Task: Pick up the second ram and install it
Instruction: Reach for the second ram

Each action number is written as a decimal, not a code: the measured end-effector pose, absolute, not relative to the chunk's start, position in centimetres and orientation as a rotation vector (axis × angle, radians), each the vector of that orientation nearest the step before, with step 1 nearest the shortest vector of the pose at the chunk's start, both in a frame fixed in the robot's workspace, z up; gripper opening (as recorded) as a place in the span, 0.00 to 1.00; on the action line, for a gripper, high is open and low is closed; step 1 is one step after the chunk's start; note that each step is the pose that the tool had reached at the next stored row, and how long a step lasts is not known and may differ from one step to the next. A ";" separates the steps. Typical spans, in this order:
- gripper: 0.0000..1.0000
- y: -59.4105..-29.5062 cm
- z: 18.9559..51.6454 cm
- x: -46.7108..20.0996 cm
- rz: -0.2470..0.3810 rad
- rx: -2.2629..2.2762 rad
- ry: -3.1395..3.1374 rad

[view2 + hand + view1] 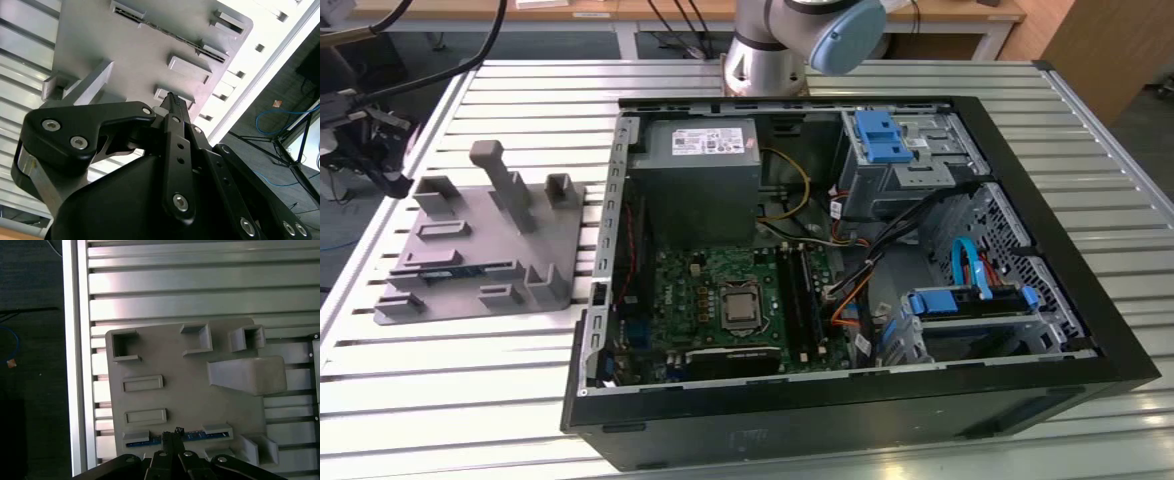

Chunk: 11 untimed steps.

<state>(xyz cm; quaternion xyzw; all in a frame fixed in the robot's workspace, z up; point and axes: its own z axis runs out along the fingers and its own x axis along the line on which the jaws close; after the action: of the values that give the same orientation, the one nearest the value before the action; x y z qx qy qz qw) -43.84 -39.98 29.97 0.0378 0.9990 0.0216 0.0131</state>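
The second ram [450, 270] is a thin dark stick with a blue edge. It stands on edge between two holders near the front of the grey tray [494, 250], on the exterior view's left. In the first wrist view the ram [207, 436] runs across the tray [190, 390] right behind the tips of my gripper [173, 432]. The gripper hangs well above the tray, its black fingers pressed together with nothing between them. In the second wrist view the gripper [172, 96] points at the tray [125, 55], where the ram [165, 33] shows as a thin dark line.
An open computer case [1067, 300] lies to the tray's right on the slatted metal table [520, 85]. Its motherboard carries long black memory slots [803, 300] beside the processor socket [740, 308]. The arm's base [767, 60] stands behind the case. Upright posts [500, 180] rise from the tray.
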 end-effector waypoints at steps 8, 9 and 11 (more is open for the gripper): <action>0.10 -40.0 29.6 -44.4 0.067 0.118 3.112; 0.10 -40.0 29.5 -44.5 0.067 0.118 3.112; 0.10 -40.0 29.4 -44.6 0.067 0.118 3.112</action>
<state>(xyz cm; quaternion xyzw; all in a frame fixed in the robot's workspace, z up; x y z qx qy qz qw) -44.64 -40.04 29.42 0.0379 0.9990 0.0216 0.0131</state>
